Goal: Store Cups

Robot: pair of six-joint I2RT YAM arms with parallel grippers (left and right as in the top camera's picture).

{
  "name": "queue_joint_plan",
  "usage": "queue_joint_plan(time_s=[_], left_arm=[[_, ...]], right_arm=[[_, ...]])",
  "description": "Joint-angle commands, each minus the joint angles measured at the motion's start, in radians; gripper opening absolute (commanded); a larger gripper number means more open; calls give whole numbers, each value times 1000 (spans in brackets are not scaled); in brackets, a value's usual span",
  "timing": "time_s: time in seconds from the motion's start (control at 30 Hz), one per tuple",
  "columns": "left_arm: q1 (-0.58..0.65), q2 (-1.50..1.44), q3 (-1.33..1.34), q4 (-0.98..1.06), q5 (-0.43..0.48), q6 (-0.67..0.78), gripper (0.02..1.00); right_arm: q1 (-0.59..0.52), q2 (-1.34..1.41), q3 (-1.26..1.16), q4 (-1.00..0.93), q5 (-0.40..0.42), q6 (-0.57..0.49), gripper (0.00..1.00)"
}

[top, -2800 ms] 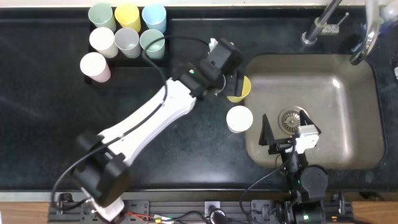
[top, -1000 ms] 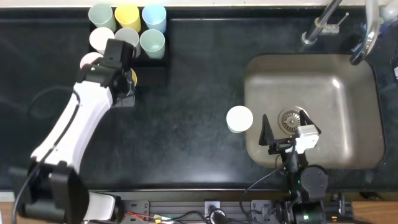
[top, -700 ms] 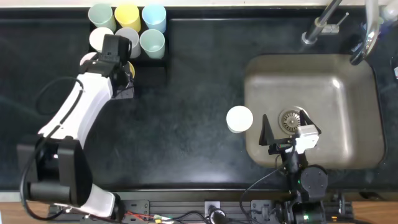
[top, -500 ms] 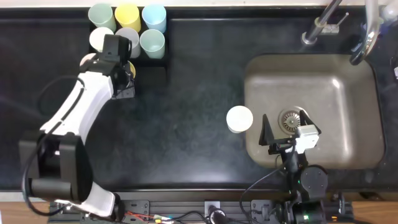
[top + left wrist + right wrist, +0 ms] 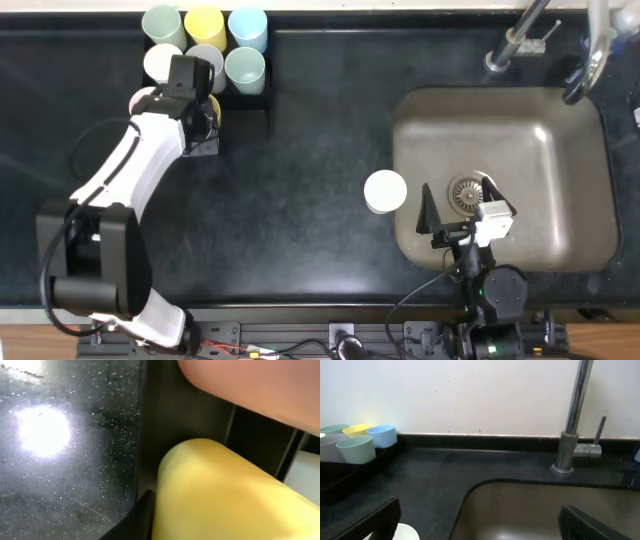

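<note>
My left gripper (image 5: 204,118) is shut on a yellow cup (image 5: 212,112) at the front edge of the black cup rack (image 5: 247,100), far left on the counter. In the left wrist view the yellow cup (image 5: 225,490) sits close over the rack's dark slots (image 5: 190,415), with a pale pink cup (image 5: 260,385) just beyond. Several cups stand in the rack: green (image 5: 162,22), yellow (image 5: 205,22), blue (image 5: 247,25), white (image 5: 160,62) and green (image 5: 245,68). A white cup (image 5: 385,190) stands upright by the sink. My right gripper (image 5: 455,212) hangs open over the sink.
The steel sink (image 5: 560,150) takes up the right side, with a tap (image 5: 520,40) behind it. In the right wrist view the tap (image 5: 570,425) rises on the far side and the rack's cups (image 5: 357,447) stand at the far left. Dark counter (image 5: 300,200) lies between rack and sink.
The left arm carried the yellow cup from beside the sink across to the rack. In the last second it edged slightly closer to the rack. The right arm stayed still.
</note>
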Motion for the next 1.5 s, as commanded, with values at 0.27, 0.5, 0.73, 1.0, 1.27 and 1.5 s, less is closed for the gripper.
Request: queue_joint_plan(time_s=[0.27,0.5,0.73,1.0,1.27,1.5], left_arm=[[5,-78,8,-25,-39,2,345],[7,-136,8,-32,-53,2,338],[9,-186,8,-40,-50,3,310],[9,-370,8,-77,-55,3,382],[10,-650,-41,-21,-165,251,544],[58,-1001,-376,462,-70,1072,623]], right_arm=[[2,-10,-13,5,5,3,998],[2,-10,-13,5,5,3,998],[2,-10,-13,5,4,3,996],[2,-10,-13,5,4,3,998],[2,-10,-13,5,4,3,996],[2,-10,-13,5,4,3,998]])
